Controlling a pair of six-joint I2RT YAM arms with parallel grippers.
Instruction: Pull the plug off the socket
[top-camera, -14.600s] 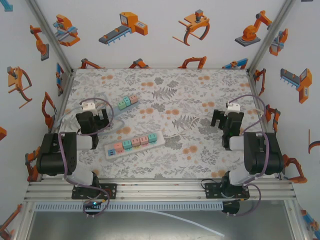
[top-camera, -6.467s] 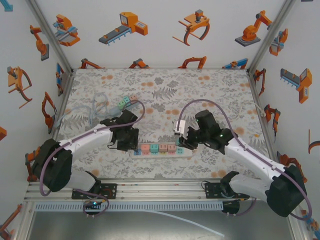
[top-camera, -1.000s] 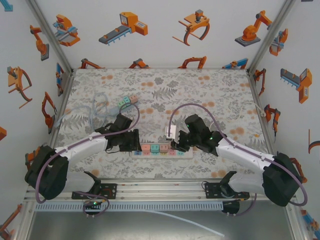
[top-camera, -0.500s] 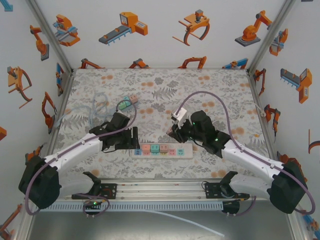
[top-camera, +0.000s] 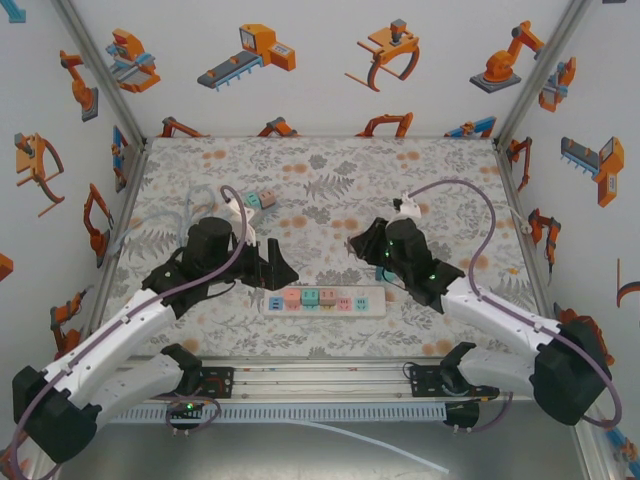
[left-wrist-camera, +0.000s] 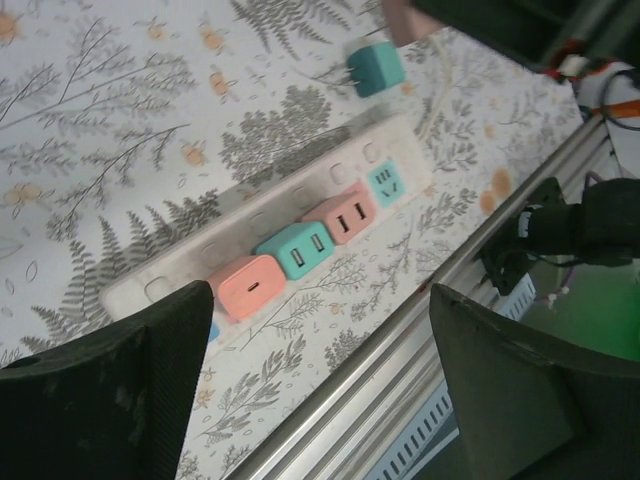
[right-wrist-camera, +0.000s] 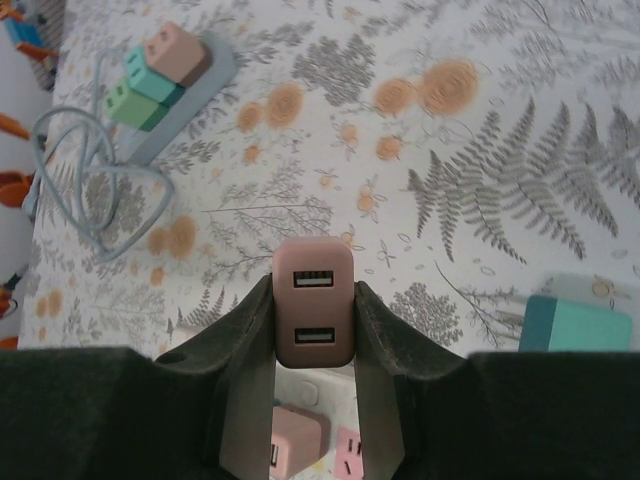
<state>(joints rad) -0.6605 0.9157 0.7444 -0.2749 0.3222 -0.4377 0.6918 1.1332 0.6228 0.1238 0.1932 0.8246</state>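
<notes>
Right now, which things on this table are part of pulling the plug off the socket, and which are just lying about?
In the job: pink plug, held in the right pincer; white power strip.

Lying about: loose teal plug on the table beside that strip; second power strip, far left.

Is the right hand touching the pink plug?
Touching. In the right wrist view, both fingers of the right hand press against the sides of the pink plug, with no gap visible.
</notes>
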